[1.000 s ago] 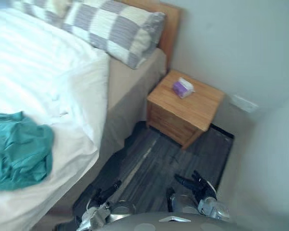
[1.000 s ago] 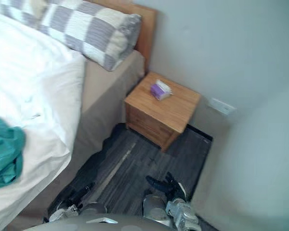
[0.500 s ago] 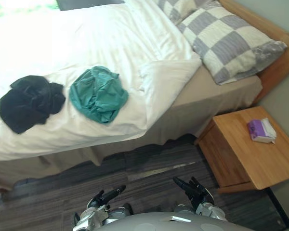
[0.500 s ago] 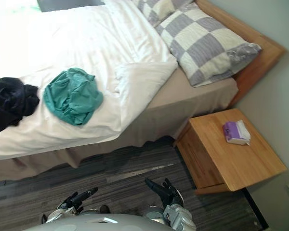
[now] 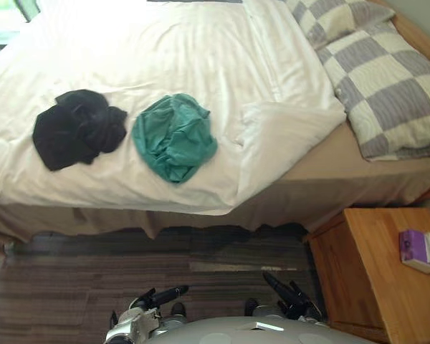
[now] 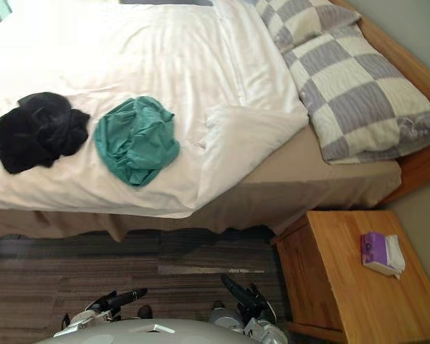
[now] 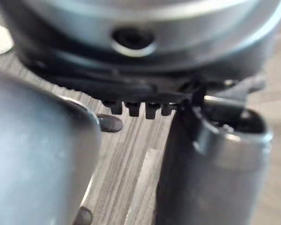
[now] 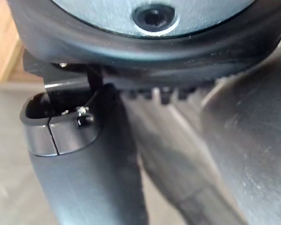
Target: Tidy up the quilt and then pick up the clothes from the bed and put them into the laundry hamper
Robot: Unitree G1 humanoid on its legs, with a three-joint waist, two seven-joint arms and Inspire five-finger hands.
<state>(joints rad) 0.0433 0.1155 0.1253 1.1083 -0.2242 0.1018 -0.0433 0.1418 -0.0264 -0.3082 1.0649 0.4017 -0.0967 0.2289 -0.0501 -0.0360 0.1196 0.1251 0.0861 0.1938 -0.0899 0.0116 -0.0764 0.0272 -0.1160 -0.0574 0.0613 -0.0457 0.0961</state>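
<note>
- Left hand point(image 5: 158, 296) and right hand point(image 5: 290, 295) hang low, fingers straight, holding nothing; the bed probably sits beyond reach.
- Quilt point(image 5: 165, 57) corner lies folded back near the pillow point(image 5: 387, 93); green garment point(image 5: 174, 136) and black garment point(image 5: 77, 129) rest on it, side by side.

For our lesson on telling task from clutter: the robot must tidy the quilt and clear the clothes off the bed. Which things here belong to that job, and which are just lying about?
Belongs to the job: white quilt, black clothes, teal clothes (both on the quilt).
Just lying about: checked pillows, wooden nightstand, purple packet on it.
</note>
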